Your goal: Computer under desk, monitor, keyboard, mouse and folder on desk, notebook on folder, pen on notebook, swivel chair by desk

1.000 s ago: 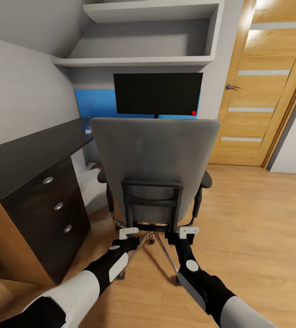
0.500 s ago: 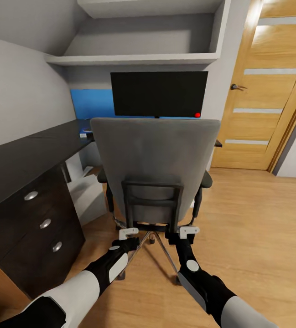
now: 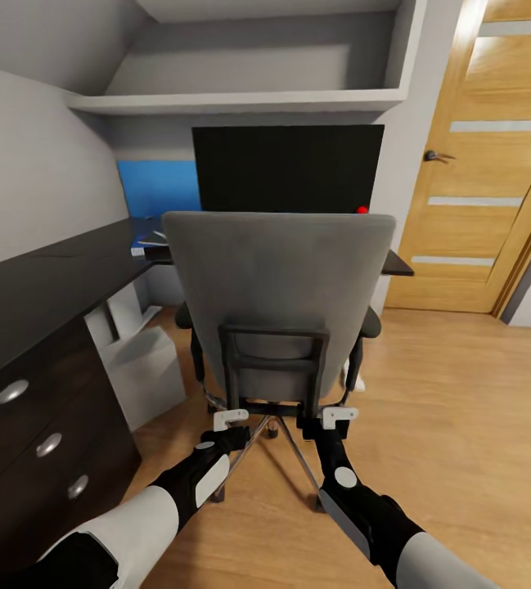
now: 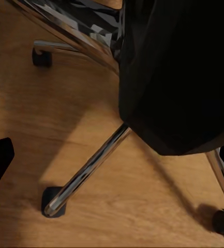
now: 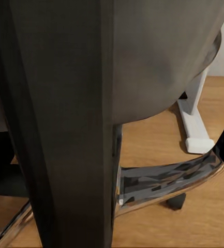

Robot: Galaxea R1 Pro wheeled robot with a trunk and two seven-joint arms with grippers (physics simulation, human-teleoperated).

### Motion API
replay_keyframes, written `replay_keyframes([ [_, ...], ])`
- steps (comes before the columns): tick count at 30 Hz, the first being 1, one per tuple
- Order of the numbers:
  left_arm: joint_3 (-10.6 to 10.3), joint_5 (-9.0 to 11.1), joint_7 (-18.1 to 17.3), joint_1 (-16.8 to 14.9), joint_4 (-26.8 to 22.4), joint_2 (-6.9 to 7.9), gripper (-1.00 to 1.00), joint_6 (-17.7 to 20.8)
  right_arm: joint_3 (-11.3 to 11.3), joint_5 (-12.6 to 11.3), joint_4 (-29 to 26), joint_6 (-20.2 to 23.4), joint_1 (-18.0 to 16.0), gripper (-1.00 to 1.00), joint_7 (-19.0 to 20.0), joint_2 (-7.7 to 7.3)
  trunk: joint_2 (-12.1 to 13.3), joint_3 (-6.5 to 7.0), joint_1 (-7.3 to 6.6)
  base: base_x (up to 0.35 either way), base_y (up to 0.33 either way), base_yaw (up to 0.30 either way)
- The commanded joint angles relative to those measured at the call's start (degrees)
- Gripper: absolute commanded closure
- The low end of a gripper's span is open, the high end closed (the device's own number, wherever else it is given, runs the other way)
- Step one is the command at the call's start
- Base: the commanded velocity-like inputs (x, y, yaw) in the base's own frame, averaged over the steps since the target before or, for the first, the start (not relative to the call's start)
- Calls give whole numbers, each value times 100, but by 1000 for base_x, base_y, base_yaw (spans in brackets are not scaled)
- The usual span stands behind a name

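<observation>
The swivel chair (image 3: 277, 303) stands with its grey back toward the robot, facing the desk (image 3: 36, 286), whose dark top runs along the left wall and behind the chair. The monitor (image 3: 288, 168) sits on the desk beyond the chair back. The left gripper (image 3: 231, 419) and right gripper (image 3: 337, 415) are both pressed at the lower edge of the chair's black back frame; whether their claws are wide, narrow or clamped I cannot tell. A white computer (image 3: 138, 372) case stands on the floor under the desk
</observation>
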Motion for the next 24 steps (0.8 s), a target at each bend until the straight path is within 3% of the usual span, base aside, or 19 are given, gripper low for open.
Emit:
replay_keyframes([
  [1, -28, 15, 41, -3, -5, 0, -100, 21, 39, -60, 0, -42, -10, -100, -26, -6, -2, -5, 3, 327, 0, 0],
  [17, -26, 15, 41, -3, -5, 0, -100, 21, 39, -60, 8, -42, -10, -100, -20, -8, -2, -5, 3, 323, 0, 0],
  [24, -19, 20, 48, -3, -5, 0, -100, 21, 39, -60, 7, -42, -10, -100, -20, -10, -2, -5, 3, 94, 0, 0],
])
